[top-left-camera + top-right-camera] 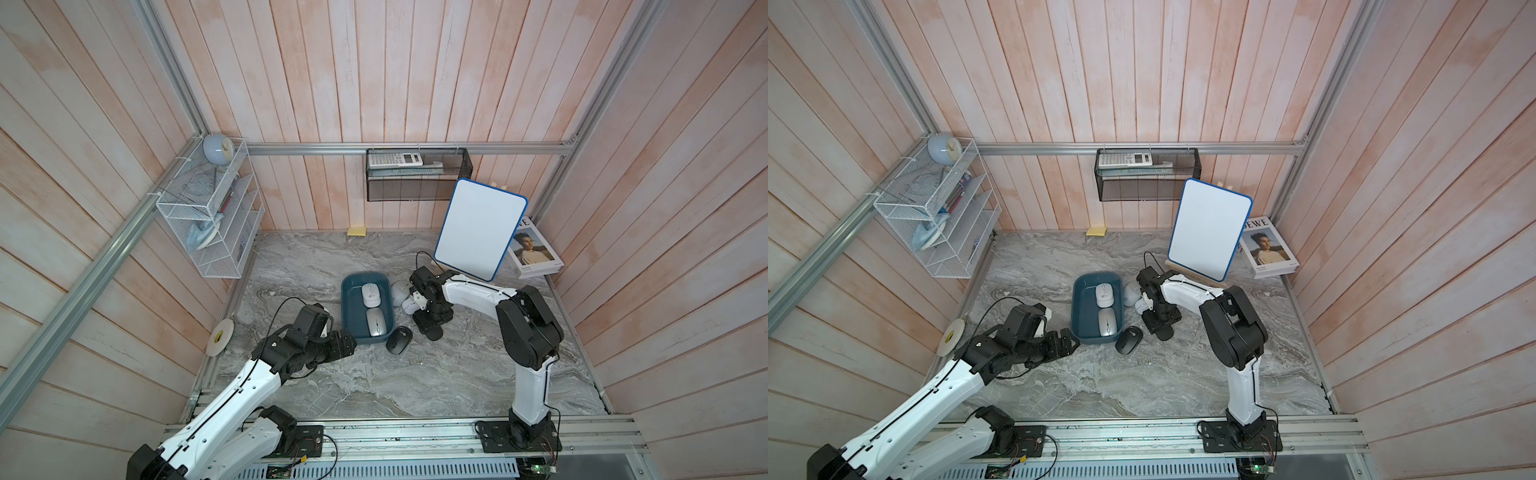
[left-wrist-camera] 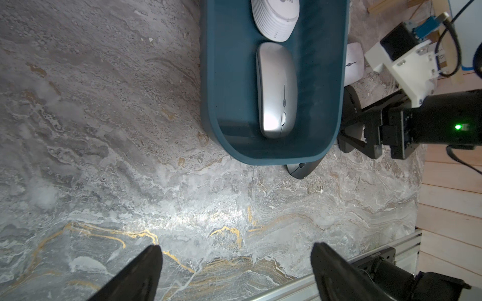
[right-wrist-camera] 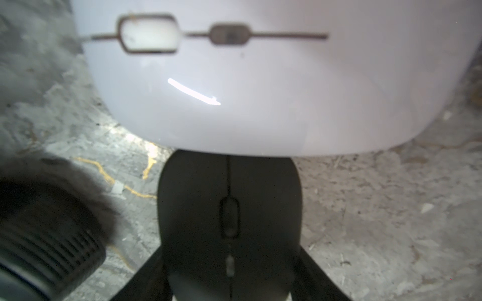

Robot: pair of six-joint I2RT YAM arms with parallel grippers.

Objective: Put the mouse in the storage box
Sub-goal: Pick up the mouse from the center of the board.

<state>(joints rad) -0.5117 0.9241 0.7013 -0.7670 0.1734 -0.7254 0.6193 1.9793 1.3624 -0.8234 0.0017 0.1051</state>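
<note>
In the right wrist view, the right gripper was closing its jaws on the black mouse, one end of which was cut off by the frame. This mouse was outside the storage box, and whether it touched the worktop could not be told. A white mouse beyond it was blurred. A second black mouse lay half hidden behind the box wall. The left gripper held its jaws wide and empty.

Rear mouse and front mouse lie in the storage box; third mouse right of it
</note>
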